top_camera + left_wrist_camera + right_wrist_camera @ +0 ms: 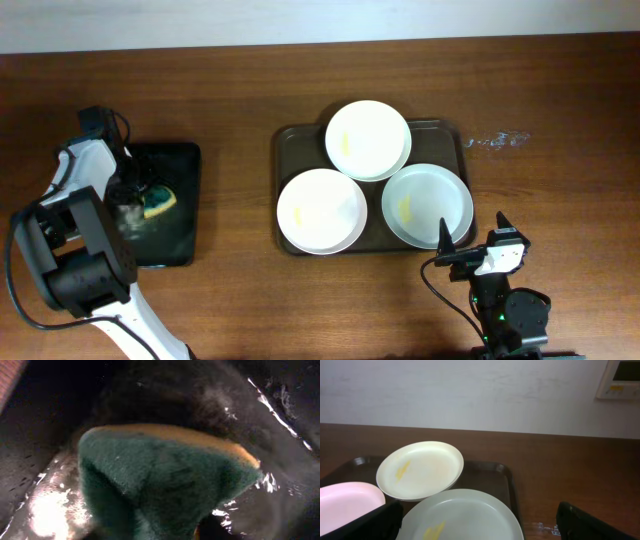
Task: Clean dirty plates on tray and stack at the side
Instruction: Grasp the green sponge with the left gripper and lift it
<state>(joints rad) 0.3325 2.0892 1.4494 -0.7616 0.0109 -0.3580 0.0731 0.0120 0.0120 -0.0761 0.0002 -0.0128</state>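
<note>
Three pale plates lie on the dark brown tray [290, 135]: one at the back [368, 140], one front left [321, 210], one front right [427, 205]. Each has a yellowish smear. My right gripper [473, 230] is open and empty, its fingers at the near edge of the front right plate [462, 515]. The right wrist view also shows the back plate [420, 470] and the tray [490, 472]. My left gripper [130, 200] is down in the small black tray and shut on a green and yellow sponge [160, 475], which hides its fingers.
The small black tray [185, 160] at the left is wet and shiny. Water drops [497, 140] lie on the wooden table right of the brown tray. A pale wall runs along the table's far edge.
</note>
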